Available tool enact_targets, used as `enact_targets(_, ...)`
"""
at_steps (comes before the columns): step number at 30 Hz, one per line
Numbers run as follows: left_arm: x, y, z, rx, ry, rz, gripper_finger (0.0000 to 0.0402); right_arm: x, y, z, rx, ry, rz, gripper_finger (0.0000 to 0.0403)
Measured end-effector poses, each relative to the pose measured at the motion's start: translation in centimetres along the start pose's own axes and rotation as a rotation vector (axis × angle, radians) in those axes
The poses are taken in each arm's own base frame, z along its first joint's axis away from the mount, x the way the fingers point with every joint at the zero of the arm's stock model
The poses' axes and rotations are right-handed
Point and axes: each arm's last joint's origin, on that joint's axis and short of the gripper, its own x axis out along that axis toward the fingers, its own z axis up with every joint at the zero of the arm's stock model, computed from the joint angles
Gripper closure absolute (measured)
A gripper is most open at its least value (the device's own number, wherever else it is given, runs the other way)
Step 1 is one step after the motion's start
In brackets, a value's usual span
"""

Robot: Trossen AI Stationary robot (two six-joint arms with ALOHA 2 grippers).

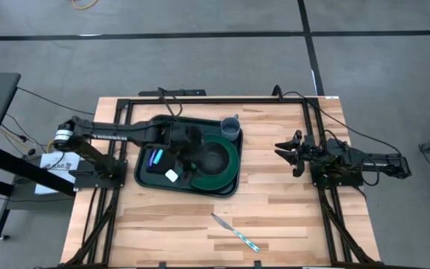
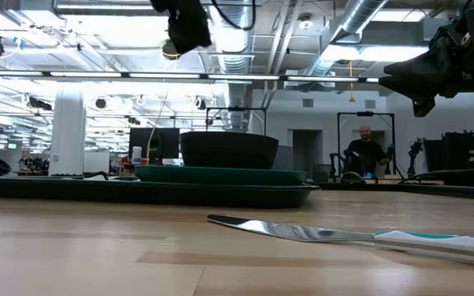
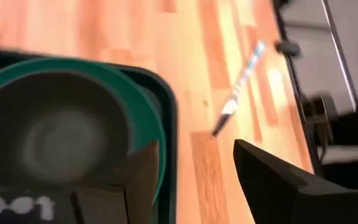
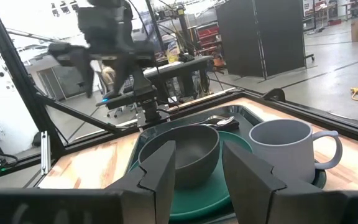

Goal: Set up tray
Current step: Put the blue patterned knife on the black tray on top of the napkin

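Dark green plastic tray [image 1: 144,178], rectangular with rounded corners and raised rim, lies on the pale wood-plank table [image 1: 275,209] toward its left side. It carries a round green plate [image 1: 234,161] holding a dark bowl [image 1: 213,159], a grey handled mug [image 1: 231,127] at the far corner, and what may be a spoon. Left gripper [image 1: 189,153] hovers above the tray, fingers apart. Right gripper [image 1: 288,152] waits over the table's right side, fingers apart. A metal knife [image 1: 235,232] with a pale blue handle lies nearer the front edge.

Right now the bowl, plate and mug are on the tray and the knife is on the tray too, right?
Not quite. The knife lies on the bare table, apart from the tray, as the high view shows. The bowl, plate and mug are on the tray.
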Motion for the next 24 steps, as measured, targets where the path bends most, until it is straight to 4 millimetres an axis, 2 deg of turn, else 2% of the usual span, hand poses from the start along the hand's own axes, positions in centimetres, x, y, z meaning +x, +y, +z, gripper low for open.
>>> enact_targets(10,1.3,-4.3,-0.5,0.411,0.015,-0.098,0.0205,0.0,0.0,0.0,0.000,0.000,0.000,0.0280)
enact_targets(20,5.0,-5.9,-1.4,0.468,0.123,-0.151,0.0205,0.0,0.0,0.0,0.000,0.000,0.000,0.0280)
enact_targets(24,6.7,-6.8,-1.3,0.486,0.106,-0.146,0.0205,0.0,0.0,0.0,0.000,0.000,0.001,0.0280)
